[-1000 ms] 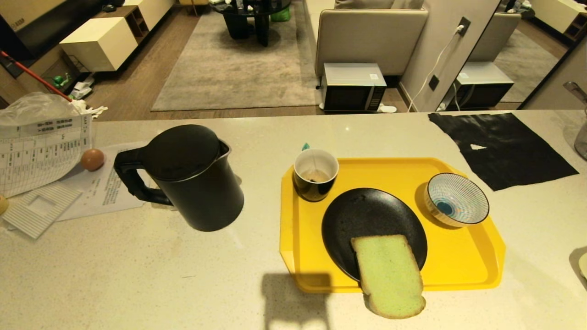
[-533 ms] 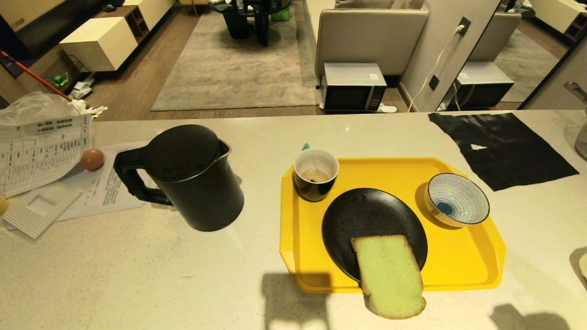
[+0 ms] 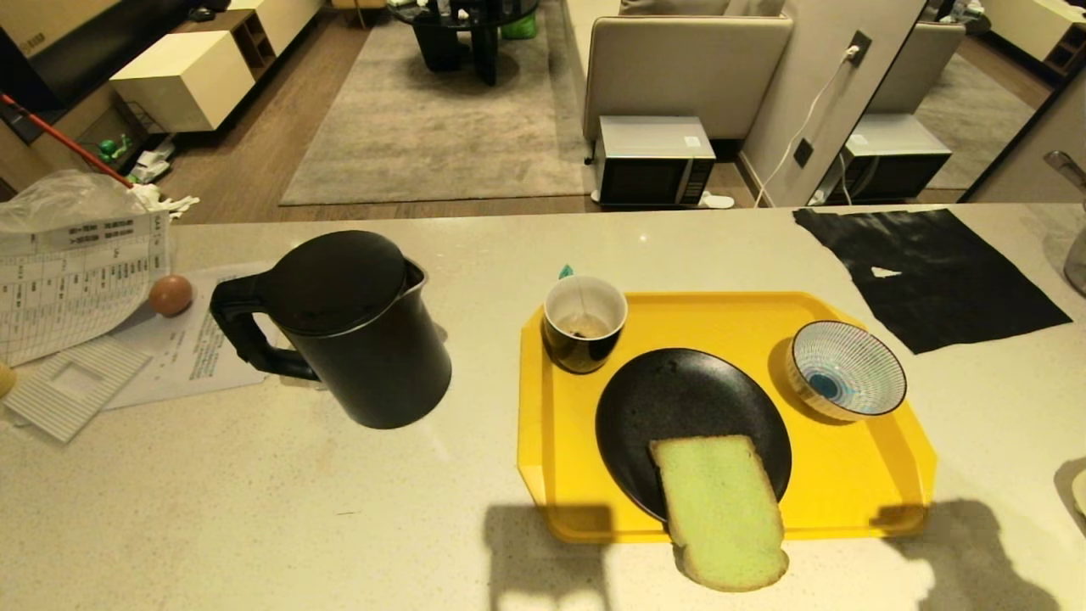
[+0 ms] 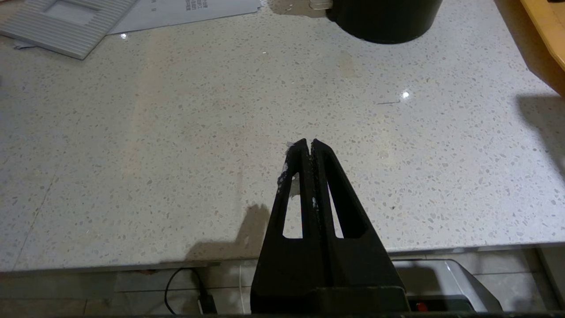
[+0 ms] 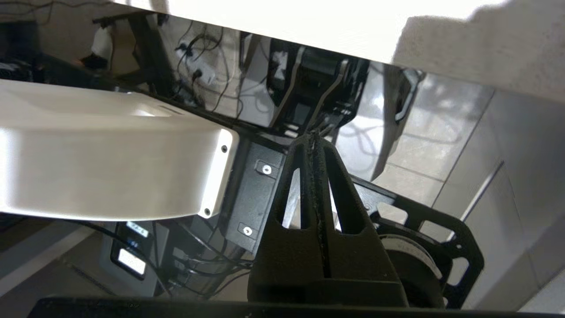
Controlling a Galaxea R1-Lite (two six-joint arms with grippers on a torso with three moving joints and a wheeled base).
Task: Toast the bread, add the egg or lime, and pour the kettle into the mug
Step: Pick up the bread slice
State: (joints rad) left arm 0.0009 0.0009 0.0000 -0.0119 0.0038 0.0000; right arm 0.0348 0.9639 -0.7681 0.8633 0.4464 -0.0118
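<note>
Nearest, both grippers are clenched on nothing: the left gripper (image 4: pixel 309 143) hangs over the counter's (image 3: pixel 254 509) front edge, the right gripper (image 5: pixel 314 137) is about as high as the left. The bread (image 3: pixel 721 509) lies half on the plate (image 3: pixel 670 407), overhanging the tray's (image 3: pixel 865 484) near rim. Farther back the mug (image 3: pixel 584 322) stands in the tray's far-left corner, the kettle (image 3: pixel 356 331) left of it, the egg (image 3: pixel 171 294) on papers (image 3: pixel 204 348) beyond.

Table (image 3: pixel 254 509): pale speckled stone, polished, lightly reflective. Kettle (image 3: pixel 356 331): matt black body and lid, thin bright metal rim. Tray (image 3: pixel 848 492): smooth yellow plastic. Plate (image 3: pixel 679 399): matt black, faintly grainy. Mug (image 3: pixel 584 327): glossy black outside, white inside. Left hand (image 4: pixel 307 148): matt black plastic, above the table's near edge. Bread (image 3: pixel 721 509): porous, spongy face.
</note>
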